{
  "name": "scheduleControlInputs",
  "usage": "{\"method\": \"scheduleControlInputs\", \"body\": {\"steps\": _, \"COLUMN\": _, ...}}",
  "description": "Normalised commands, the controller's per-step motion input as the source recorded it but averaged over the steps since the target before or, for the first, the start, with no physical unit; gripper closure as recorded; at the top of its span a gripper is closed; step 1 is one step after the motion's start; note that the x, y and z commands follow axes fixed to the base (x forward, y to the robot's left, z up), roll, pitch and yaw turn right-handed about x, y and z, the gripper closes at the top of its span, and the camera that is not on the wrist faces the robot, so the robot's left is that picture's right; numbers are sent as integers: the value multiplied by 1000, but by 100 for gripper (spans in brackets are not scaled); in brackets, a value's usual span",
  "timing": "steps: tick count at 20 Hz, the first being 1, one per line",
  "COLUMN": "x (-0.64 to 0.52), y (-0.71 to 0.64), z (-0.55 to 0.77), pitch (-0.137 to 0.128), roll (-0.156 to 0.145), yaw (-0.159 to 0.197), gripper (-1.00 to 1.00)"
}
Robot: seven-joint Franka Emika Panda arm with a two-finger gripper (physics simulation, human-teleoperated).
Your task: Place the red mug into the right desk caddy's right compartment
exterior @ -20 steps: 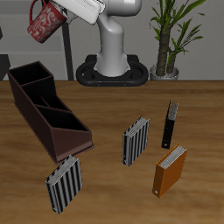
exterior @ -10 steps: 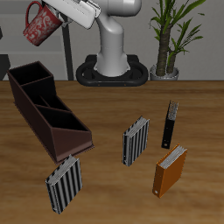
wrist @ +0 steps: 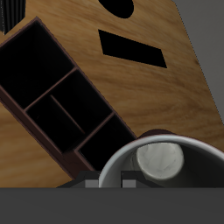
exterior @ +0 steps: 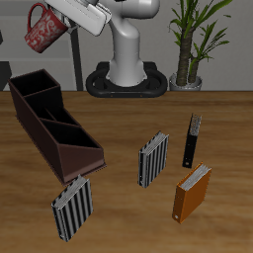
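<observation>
Red speckled mug with loop handle: airborne, tilted, high above table's back corner, above caddy's far end; pale inside visible.
Long dark brown desk caddy with inner dividers: flat on table, running diagonally from back edge toward front.
Roomy end compartment open, empty.

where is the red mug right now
In the exterior view the red mug hangs tilted in the gripper, high above the table and over the back end of the desk caddy, not yet in any compartment.
</observation>
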Motion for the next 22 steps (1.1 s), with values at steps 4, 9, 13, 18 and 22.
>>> {"method": "scheduleControlInputs", "body": {"steps": 4, "x": 107, "y": -86, "z": -222, "pitch": 35, "roll": -12, "yaw": -1, "gripper": 100}}
{"method": "scheduleControlInputs", "body": {"steps": 9, "x": 112, "y": 0, "z": -193, "pitch": 33, "roll": 4, "yaw": -3, "gripper": 100}}
{"method": "scheduleControlInputs", "body": {"steps": 13, "x": 81, "y": 77, "z": -207, "pitch": 36, "roll": 18, "yaw": -10, "gripper": 100}}
{"method": "scheduleControlInputs", "body": {"steps": 18, "x": -24, "y": 8, "z": -161, "pitch": 15, "roll": 1, "yaw": -20, "gripper": 100}}
{"method": "scheduleControlInputs", "body": {"steps": 22, "x": -4, "y": -127, "z": -183, "pitch": 12, "roll": -22, "yaw": -8, "gripper": 100}}
